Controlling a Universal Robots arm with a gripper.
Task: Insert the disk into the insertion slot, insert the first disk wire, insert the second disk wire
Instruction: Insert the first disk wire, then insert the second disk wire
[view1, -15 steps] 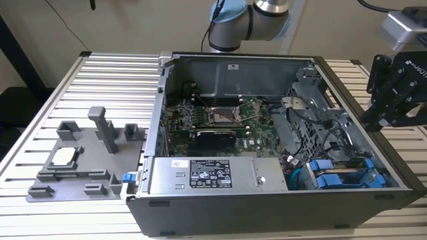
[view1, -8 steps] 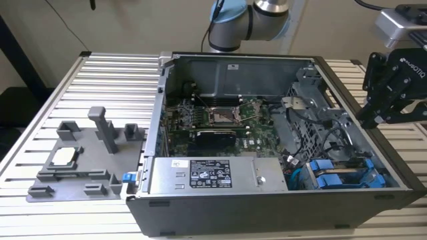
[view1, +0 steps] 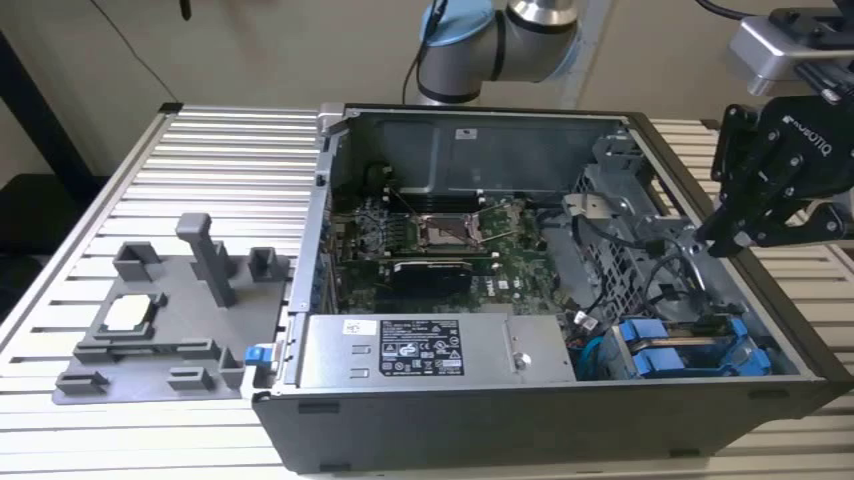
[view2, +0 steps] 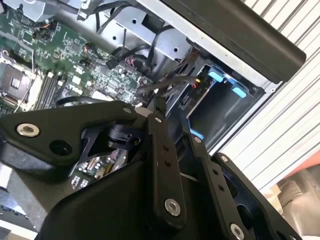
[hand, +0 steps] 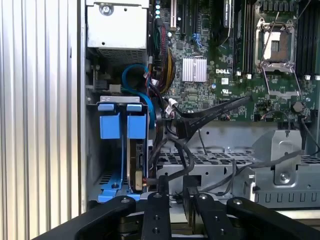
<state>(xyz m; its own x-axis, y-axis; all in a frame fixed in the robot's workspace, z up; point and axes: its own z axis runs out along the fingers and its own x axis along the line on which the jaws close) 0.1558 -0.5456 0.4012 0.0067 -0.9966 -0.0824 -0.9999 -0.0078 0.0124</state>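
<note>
Silver-grey arm (view1: 514, 40), light-blue joint caps (view1: 435, 22); matte-black gripper (hand: 175, 186) links, silver screws (view2: 172, 206); white lettering (view1: 807, 135)

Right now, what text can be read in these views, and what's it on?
Power supply label: black, dense white print and symbols, too small to read.
Motherboard: white maker's logo, a brand mark, left unquoted; component markings too small.
Gripper: pale maker's lettering on its black body, exterior view, left unquoted.
Rear wall sticker: too small to read.
</note>
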